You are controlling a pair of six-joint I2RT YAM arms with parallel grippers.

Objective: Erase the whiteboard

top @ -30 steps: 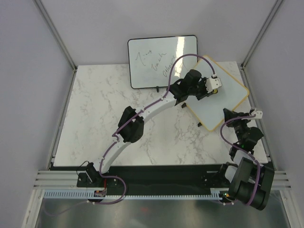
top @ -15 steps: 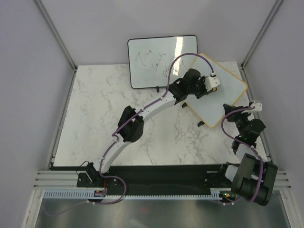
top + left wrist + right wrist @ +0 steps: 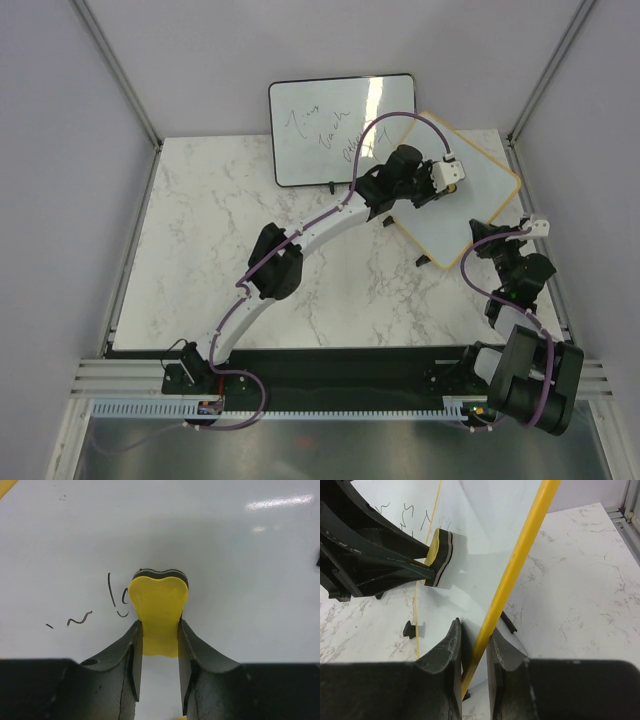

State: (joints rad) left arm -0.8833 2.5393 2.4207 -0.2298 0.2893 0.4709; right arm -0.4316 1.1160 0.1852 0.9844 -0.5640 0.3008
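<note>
Whiteboard farther back than before; pen marks beside eraser wrist-view only

Two whiteboards: one tan-framed board and one black-framed board. One yellow eraser. Five small black pen marks show on the tan-framed board left of the eraser in the left wrist view. Two arms, a left arm and a right arm, each with one pair of jaws. One marble counter.
</note>
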